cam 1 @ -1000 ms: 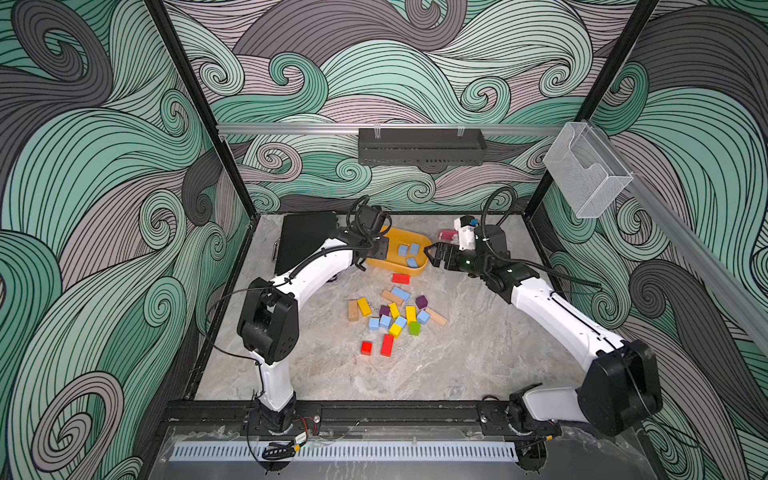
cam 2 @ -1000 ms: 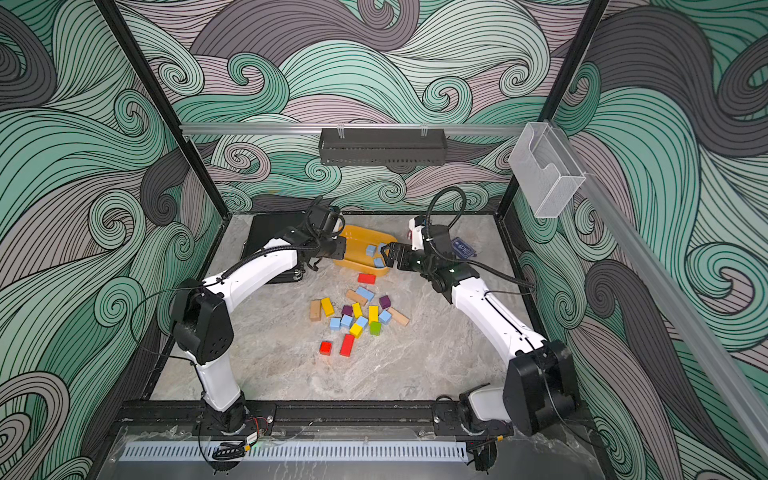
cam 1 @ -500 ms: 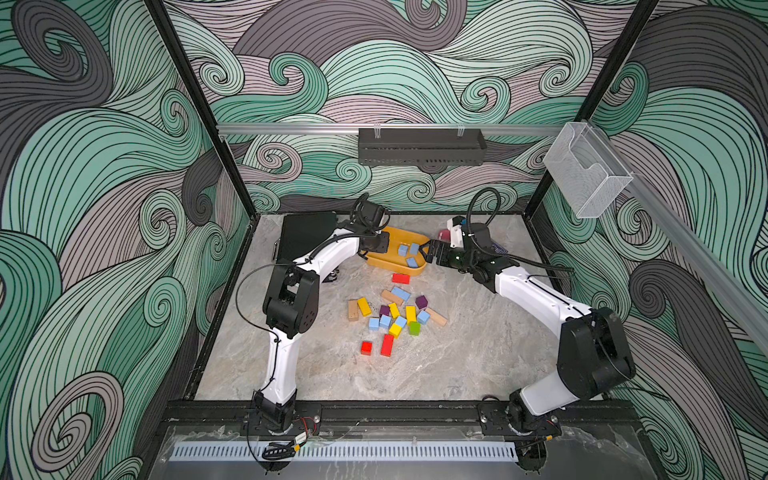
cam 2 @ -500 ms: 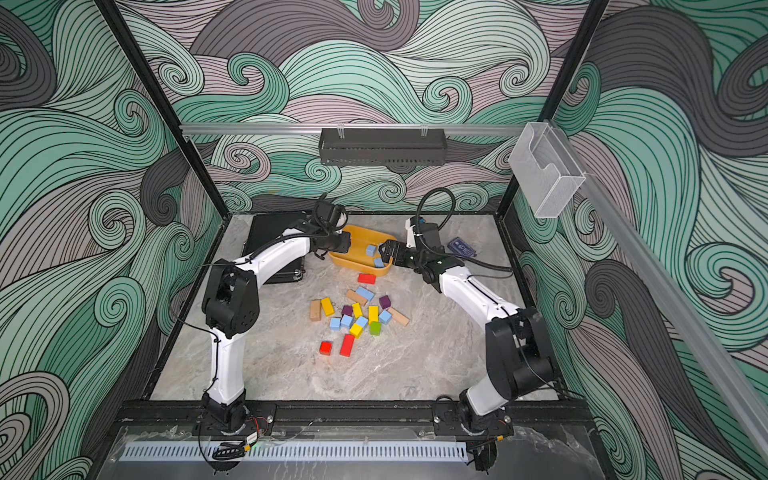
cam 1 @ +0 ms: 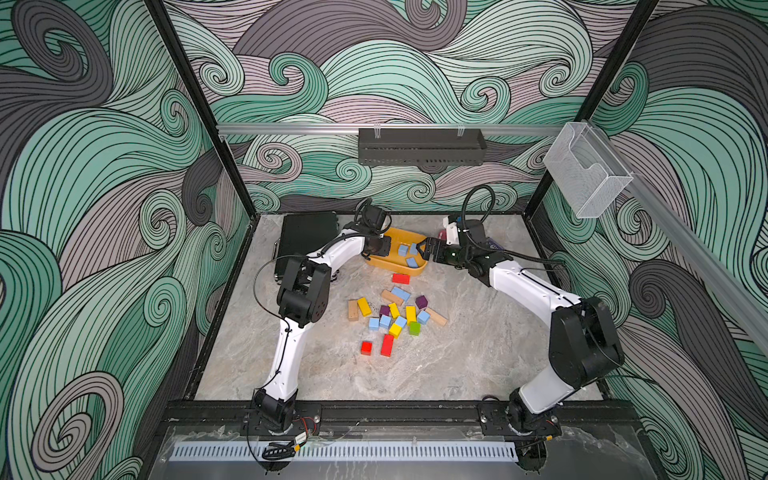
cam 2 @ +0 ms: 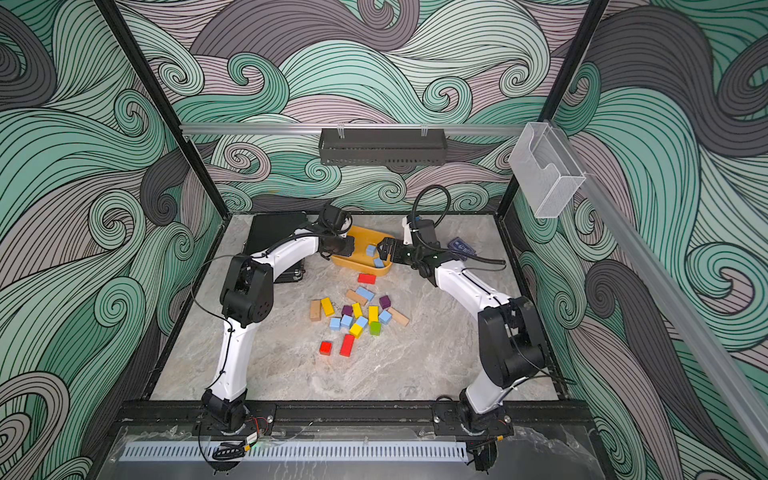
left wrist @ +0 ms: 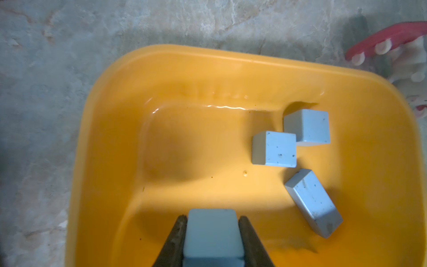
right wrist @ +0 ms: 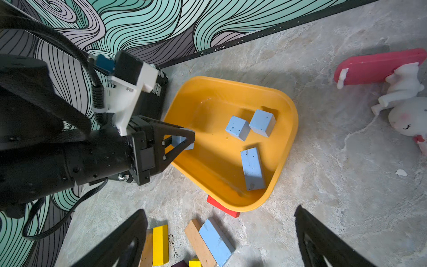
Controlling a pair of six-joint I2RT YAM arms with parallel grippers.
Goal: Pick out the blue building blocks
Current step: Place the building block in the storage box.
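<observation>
Blue building blocks (right wrist: 238,128) are split between two places. One of them, a held cube (left wrist: 212,233), sits pinched in the left gripper (left wrist: 212,218), the jaws pressing two opposite flat faces so it hangs square above the yellow tray (left wrist: 111,138), just inside its rim. That spot looks chosen so a release drops it onto the tray floor rather than the edge. Further in, two cubes sit corner to corner, touching or nearly so, and a long brick (left wrist: 314,203) lies flat on a broad face a little apart from them, its long axis aimed at the tray wall on the pile's side. At the tray's opposite rim the right gripper (cam 1: 429,250) hovers with jaws spread wide and nothing between them, probably free for the next pick. Beyond, on the table (cam 1: 478,365), the mixed pile holds the other blue pieces: another brick (right wrist: 216,240) lying flat, its length alongside a wooden block (right wrist: 198,240), and four cubes (cam 1: 385,321) among yellow, purple, green and red ones, all resting on flat faces
</observation>
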